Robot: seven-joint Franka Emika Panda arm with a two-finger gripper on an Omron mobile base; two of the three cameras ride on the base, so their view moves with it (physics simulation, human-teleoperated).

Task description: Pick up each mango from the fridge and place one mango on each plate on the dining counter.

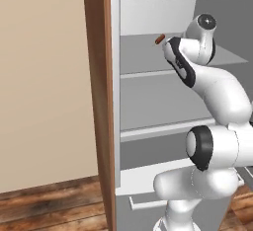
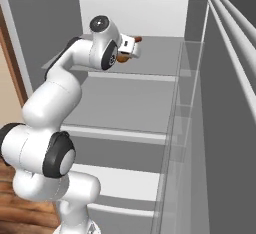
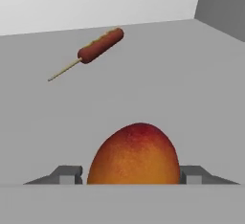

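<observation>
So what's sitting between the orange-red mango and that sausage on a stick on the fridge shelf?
Nothing. In the hand view, bare grey shelf separates the mango, which sits between the fingers, from the sausage farther back.

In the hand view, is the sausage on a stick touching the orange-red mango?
No: the sausage on a stick lies farther back on the fridge shelf, with bare grey shelf between it and the orange-red mango.

No legible text, labels, brands, numbers or signs in any view. Fridge (image 2: pixel 200 103) walls, shelves and door: unmarked. Mango (image 3: pixel 134 156) skin: unmarked. Robot arm casing: small illegible marks near the hand.
</observation>
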